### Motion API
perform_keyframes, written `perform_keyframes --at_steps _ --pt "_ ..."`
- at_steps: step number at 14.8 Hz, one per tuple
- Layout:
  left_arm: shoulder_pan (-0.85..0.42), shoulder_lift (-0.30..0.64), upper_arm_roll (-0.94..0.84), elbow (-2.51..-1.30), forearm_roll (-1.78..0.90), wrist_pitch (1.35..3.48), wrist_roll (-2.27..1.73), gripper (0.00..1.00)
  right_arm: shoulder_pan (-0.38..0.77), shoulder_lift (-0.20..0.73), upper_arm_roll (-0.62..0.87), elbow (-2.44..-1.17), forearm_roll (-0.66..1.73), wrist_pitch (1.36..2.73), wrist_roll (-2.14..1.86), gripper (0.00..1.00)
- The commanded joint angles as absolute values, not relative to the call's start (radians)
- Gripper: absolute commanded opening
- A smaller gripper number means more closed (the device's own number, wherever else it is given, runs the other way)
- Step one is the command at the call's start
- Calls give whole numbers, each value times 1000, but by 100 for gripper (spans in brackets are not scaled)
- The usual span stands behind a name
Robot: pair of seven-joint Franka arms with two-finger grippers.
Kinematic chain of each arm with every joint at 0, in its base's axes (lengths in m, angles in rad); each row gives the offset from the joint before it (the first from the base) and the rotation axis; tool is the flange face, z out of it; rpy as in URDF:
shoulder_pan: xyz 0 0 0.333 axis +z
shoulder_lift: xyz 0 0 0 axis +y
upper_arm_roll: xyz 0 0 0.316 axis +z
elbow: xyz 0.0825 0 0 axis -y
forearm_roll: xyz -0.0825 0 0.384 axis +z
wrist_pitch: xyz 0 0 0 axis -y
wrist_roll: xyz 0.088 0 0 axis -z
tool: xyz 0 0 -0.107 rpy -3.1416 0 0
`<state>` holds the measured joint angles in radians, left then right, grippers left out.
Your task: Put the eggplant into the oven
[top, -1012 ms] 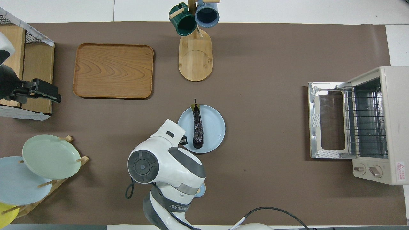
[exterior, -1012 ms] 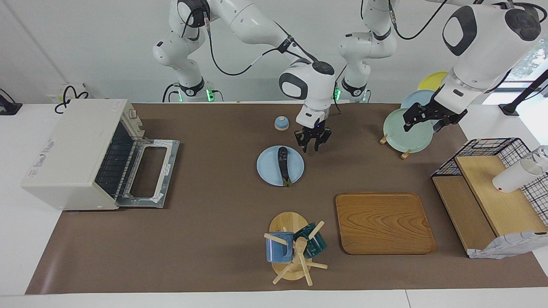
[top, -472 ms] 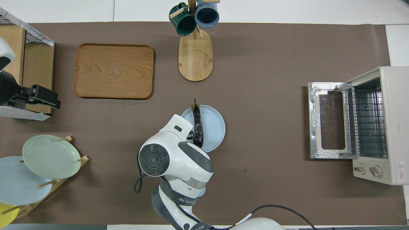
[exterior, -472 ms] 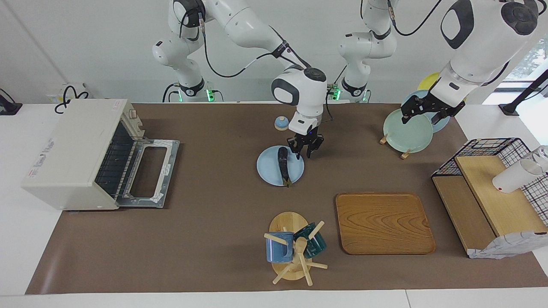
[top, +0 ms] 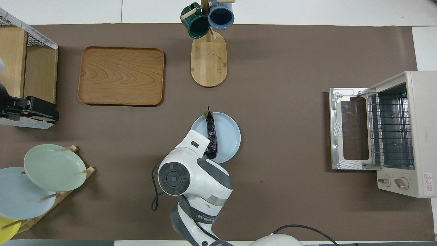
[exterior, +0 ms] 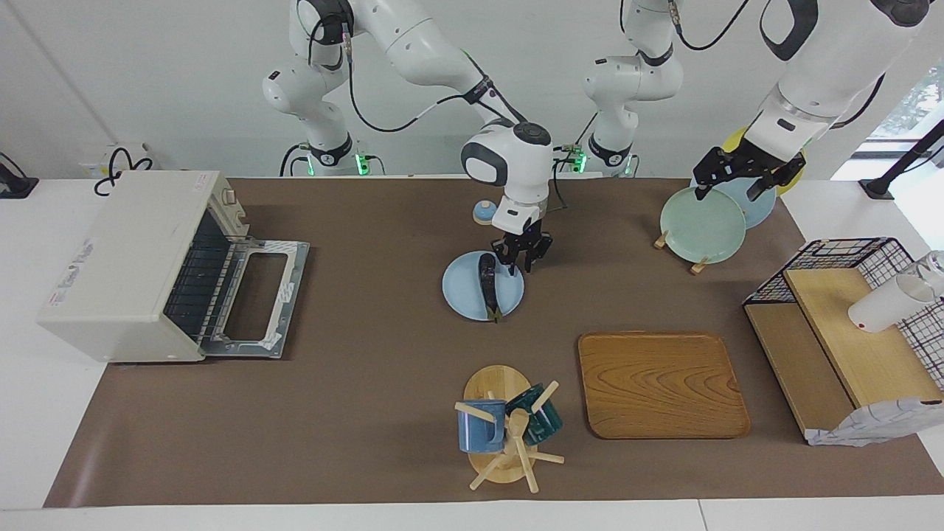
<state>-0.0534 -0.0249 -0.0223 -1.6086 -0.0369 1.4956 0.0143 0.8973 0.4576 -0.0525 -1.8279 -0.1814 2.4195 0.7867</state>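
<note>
**Item 1, eggplant** (exterior: 487, 283): lies on blue plate (exterior: 463, 293) mid-table, lengthwise toward/away from robots, stem tip at the end farther from robots, overhanging plate rim. Not yet lifted.

**Item 2, oven** (exterior: 125, 265): at right arm's end of table, door dropped flat, rack visible. Well apart from plate.

**Item 3, right gripper** (exterior: 521, 254): over the plate edge nearer the robots, just beside eggplant's blunt end. Fingers part-spread w/ gap showing, nothing held.

**Item 4, left gripper** (exterior: 737, 175): high beside the wooden shelf at left arm's end, jaws wide, empty; arm waits.

**Risks (judgement):**
- Gripper sits off to one side of eggplant; closing here prob. pinches air or nudges it off plate.
- End-grip on a long glossy body: may swing or slip in transit.
- Plate may slide if fingers catch rim.

**View diffs:** facing view shows the fingers & gap to eggplant; overhead hides them under wrist housing (top: 191, 177). Overhead shows rack bars & oven knobs (top: 392, 182).
</note>
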Motion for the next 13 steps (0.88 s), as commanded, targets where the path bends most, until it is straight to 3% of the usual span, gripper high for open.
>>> perform_keyframes --at_steps 1,3,6,13 --pt "-34 -49 -45 -1649 -15 1547 20 100 884 422 -48 -1868 -196 2447 776 34" --pt "-44 -51 -43 -1661 -15 1566 18 100 877 425 -48 -1873 -196 2483 775 32" --pt "-52 -51 -43 -1660 -15 1563 18 100 868 423 -48 -1884 -196 2490 773 8" --pt "-54 -49 -38 -1658 -9 1548 20 100 871 419 -48 -1934 -198 2550 712 0"
